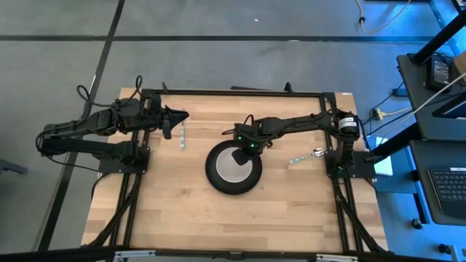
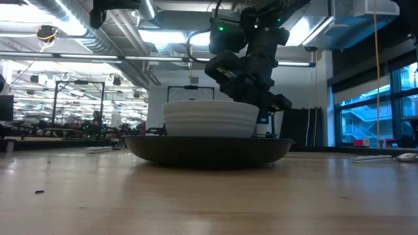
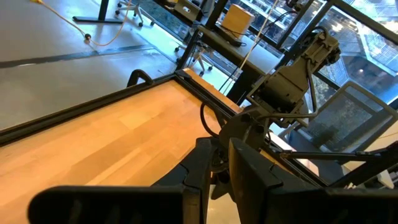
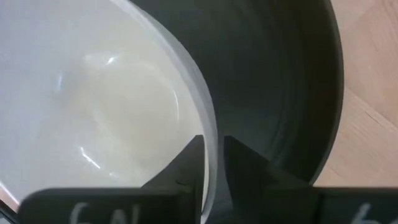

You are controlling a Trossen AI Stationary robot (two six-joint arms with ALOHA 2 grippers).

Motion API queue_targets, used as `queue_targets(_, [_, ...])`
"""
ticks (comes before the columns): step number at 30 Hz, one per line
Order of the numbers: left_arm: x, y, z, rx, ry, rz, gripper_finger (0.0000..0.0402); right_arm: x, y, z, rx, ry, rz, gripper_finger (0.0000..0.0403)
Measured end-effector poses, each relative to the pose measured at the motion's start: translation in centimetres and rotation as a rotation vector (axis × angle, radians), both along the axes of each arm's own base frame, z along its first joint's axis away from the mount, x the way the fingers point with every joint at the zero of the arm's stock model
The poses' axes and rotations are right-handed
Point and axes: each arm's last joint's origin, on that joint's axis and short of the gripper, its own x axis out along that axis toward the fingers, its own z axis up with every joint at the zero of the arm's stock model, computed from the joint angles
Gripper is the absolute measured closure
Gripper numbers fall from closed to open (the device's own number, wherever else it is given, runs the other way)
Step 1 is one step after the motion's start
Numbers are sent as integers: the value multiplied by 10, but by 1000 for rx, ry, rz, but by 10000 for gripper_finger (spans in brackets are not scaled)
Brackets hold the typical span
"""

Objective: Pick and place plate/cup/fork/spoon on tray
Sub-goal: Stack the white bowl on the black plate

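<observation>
Centrally, near edge of bench (image 1: 182, 218): bare light wood, framed by dark rails.
Plate (image 1: 215, 177): flat black disc at mid-bench, resting on the wood; wide dark rim seen low across the bench in the low view (image 2: 209, 149).
Cup (image 1: 233, 166): white, sitting inside the plate, roughly centred; stands upright on the plate in the low view (image 2: 210, 119).
Right hand (image 4: 211, 163): over the cup's rim at the plate's far side, 2 dark fingers (image 4: 189, 163) straddling the white wall, one inside and one outside, slightly open around it; from above, at the rim (image 1: 246, 145) with a green light on the wrist.
Spoon (image 1: 307, 155): lying flat on the bench, right of the plate, well apart from it, near the right arm's base.
Fork (image 1: 182, 136): lying flat left of the plate, apart from it, just beside the left hand.
Left hand (image 1: 177, 116): at the far left of the bench, above the wood; fingers (image 3: 249, 171) close together, holding nothing.
</observation>
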Motion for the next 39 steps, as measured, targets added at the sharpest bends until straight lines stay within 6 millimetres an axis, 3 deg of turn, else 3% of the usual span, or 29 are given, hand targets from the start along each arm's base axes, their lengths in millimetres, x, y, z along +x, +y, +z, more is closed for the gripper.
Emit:
queue_targets(12, [0, 0, 0, 0, 0, 0, 351, 2, -6, 4, 16, -14, -18, 336])
queue_targets(20, [0, 0, 0, 6, 3, -1, 351, 13, -13, 35, -4, -88, 25, 336])
queue_targets(28, [0, 0, 0, 7, 3, -2, 351, 9, -13, 66, -17, -12, 50, 336])
queue_targets(33, [0, 0, 0, 7, 4, -1, 351, 17, -12, 85, -48, -99, 74, 336])
queue_targets(39, [0, 0, 0, 7, 4, -1, 351, 20, 1, 76, -42, -117, 105, 347])
